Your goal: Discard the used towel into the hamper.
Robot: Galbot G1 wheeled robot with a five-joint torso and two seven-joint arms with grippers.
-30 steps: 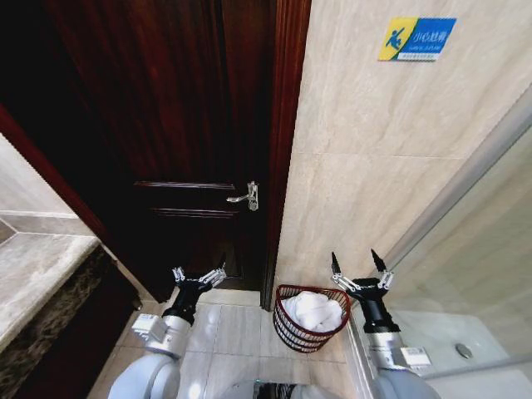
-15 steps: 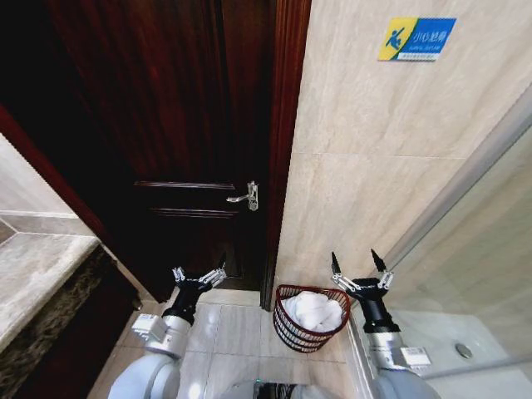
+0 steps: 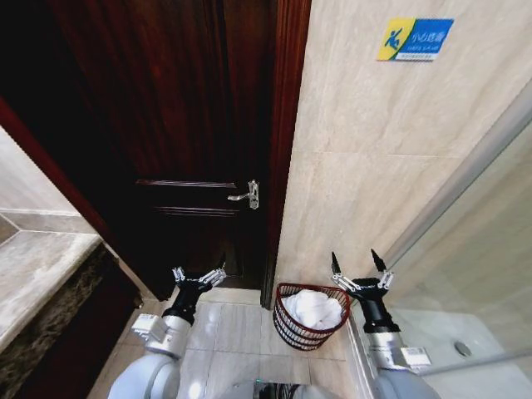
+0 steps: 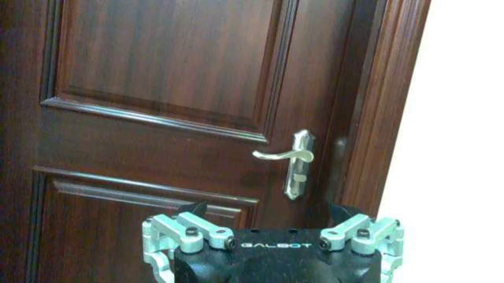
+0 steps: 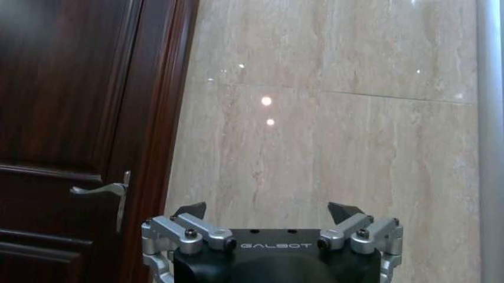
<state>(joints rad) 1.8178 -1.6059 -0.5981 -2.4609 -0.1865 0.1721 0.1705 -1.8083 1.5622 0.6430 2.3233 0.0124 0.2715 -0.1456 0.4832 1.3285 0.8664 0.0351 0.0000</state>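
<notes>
With jaws spread and holding nothing, left gripper (image 3: 199, 274) raised well left of the hamper (image 3: 310, 317), right gripper (image 3: 357, 264) just right of its rim; white towel (image 3: 316, 308) inside; dark door (image 3: 183, 150) beyond.

Open floor (image 3: 237, 328) between door (image 3: 166, 125) and hamper (image 3: 309, 316).

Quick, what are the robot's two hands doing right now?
Left gripper: open, holding nothing.
Right gripper: open, holding nothing, beside the hamper.
</notes>
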